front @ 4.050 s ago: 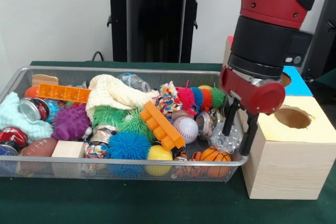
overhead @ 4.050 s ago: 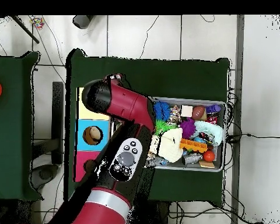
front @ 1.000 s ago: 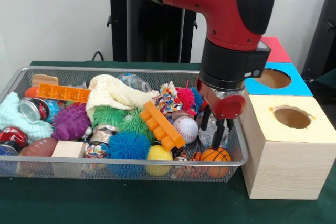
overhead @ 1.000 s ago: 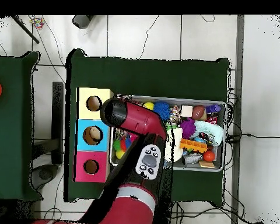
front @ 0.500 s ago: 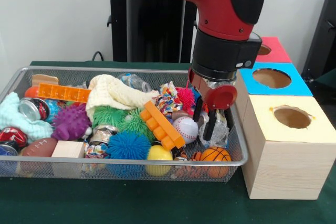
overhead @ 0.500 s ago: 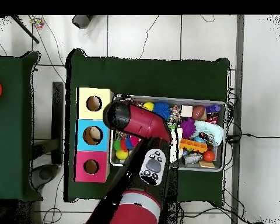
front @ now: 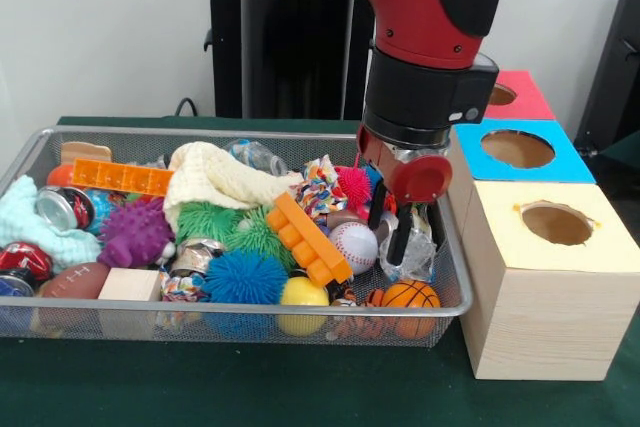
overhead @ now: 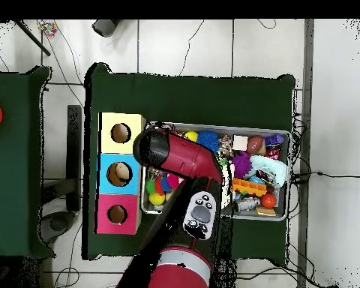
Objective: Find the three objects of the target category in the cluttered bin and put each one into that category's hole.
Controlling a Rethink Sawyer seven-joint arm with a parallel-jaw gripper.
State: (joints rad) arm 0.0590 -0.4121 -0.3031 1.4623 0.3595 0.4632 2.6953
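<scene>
My gripper point(front: 390, 230) hangs low over the right end of the wire mesh bin point(front: 200, 133), its fingers wide open. A crumpled clear plastic bottle point(front: 412, 250) lies by their tips, among the toys. A small basketball point(front: 410, 295) lies right below and a baseball point(front: 353, 245) to the left. To the right stand three boxes with holes: yellow point(front: 557, 224), blue point(front: 518, 149) and red point(front: 505, 95). From overhead the red arm point(overhead: 172, 154) covers the gripper, beside the yellow hole point(overhead: 121, 133).
The bin holds an orange brick point(front: 308, 237), a blue spiky ball point(front: 245, 277), a purple spiky ball point(front: 133, 232), a cream cloth point(front: 215, 177), a crushed can point(front: 62, 209), a football point(front: 72, 280) and a wooden block point(front: 130, 285). The yellow box stands tight against the bin's right wall.
The gripper swung from beside the yellow box into the bin, dipped at the plastic bottle, stayed open, and has now moved slightly to the left.
</scene>
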